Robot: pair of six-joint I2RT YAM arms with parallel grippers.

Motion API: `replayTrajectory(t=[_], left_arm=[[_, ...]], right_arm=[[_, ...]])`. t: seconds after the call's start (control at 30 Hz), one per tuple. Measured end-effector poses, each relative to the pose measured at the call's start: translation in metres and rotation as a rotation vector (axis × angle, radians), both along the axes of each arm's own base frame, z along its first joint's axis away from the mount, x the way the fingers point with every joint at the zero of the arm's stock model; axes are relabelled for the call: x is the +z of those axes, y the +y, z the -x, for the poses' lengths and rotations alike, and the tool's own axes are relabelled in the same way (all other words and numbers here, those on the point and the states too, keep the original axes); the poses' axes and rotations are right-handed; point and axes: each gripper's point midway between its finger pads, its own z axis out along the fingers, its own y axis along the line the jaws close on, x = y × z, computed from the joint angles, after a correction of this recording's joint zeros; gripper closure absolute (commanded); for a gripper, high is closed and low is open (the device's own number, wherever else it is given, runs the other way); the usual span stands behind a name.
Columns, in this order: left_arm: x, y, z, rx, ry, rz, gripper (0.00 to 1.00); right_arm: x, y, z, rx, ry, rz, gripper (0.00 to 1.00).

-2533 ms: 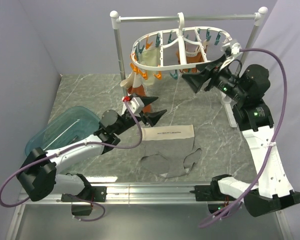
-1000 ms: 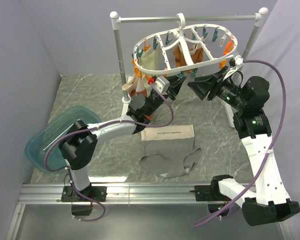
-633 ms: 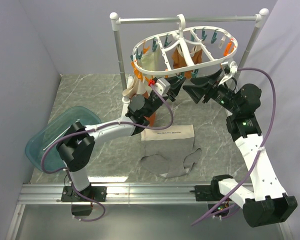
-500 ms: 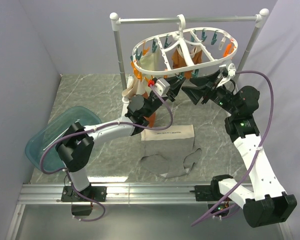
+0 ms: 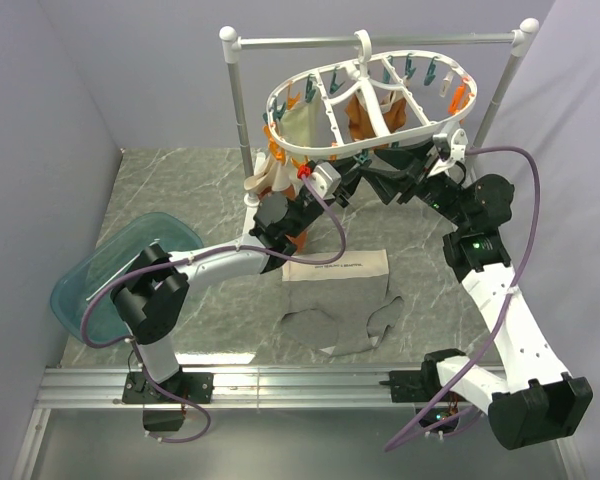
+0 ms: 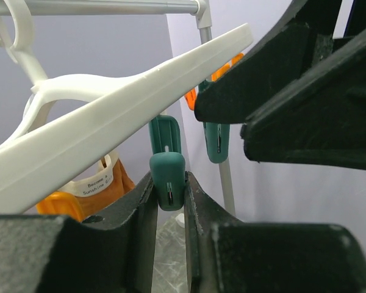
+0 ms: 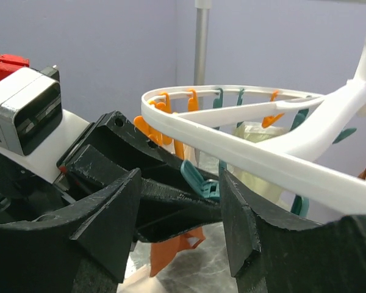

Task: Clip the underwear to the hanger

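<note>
- the left gripper (image 6: 168, 186) pinches a teal peg (image 6: 167, 174) under the hanger (image 6: 128, 104) rim;
- the right gripper (image 7: 180, 180), fingers spread, is just beside it;
- the underwear (image 5: 340, 300) lies on the table (image 5: 180, 190).

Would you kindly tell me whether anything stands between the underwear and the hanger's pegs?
Nothing covers the underwear, which lies flat on the table, held by neither gripper. Above, at the hanger's near rim, the left gripper is shut on a teal peg and the open right gripper crowds beside it.

Grey marbled table (image 5: 180, 190); underwear (image 5: 340, 292) flat near its middle; teal tub (image 5: 100, 270) at its left edge
</note>
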Motion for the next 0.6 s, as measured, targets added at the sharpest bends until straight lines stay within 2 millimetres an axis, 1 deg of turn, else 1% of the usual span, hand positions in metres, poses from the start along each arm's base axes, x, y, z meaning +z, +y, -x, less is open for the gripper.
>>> replayTrajectory(t=[0.23,0.4,0.6], left_arm=[[-0.005,0.001,0.000,0.007,-0.008,-0.011,1.00],[-0.004,0.003,0.001,0.006,-0.011,-0.010,1.00],[-0.002,0.003,0.003,0.003,-0.016,-0.008,1.00]], right_arm=[[0.000,0.006,-0.004,0.005,-0.050,0.021,0.39],[-0.008,0.010,-0.012,-0.006,-0.051,0.039,0.39],[-0.009,0.011,-0.016,-0.036,-0.058,0.044,0.41]])
